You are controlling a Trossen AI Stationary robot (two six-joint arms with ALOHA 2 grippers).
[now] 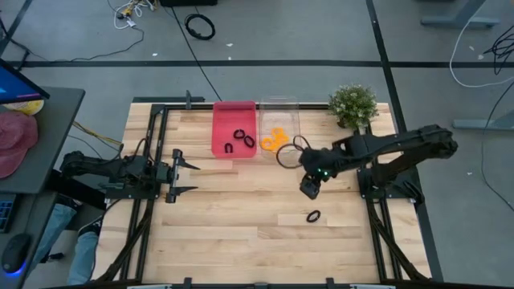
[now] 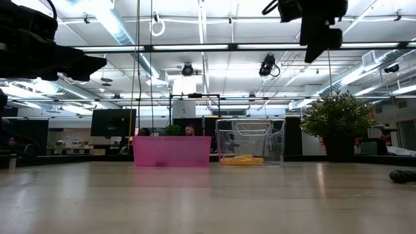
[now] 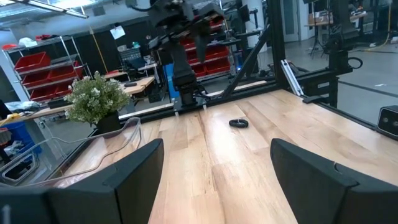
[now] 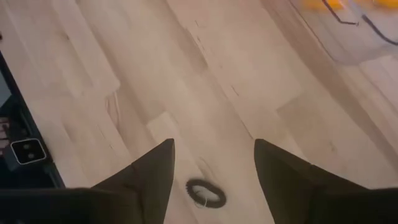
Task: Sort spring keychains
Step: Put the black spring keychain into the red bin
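High view: a pale wooden table sat between two dark arms, one each side.
Right gripper: the right gripper hung above the boards, right of centre, fingers spread apart and nothing between them.
Loose keychain: one small black coiled plastic spring keychain lay alone on the wood, near the right gripper and toward the table's front edge; the right wrist view had it lying flat just past the two dark fingertips, not touching them.
Pink bin: an opaque pink rectangular plastic bin stood at the back edge, with three black coiled keychains lying inside.
Clear bin: a transparent plastic box stood just beside the pink bin, on its right, holding orange coiled keychains.
Left gripper: the left gripper waited at the table's left side, fingers wide apart, empty.
Plant: a small green potted plant stood at the back right corner, near the clear box.
Low view: both bins side by side, orange showing through the clear wall.
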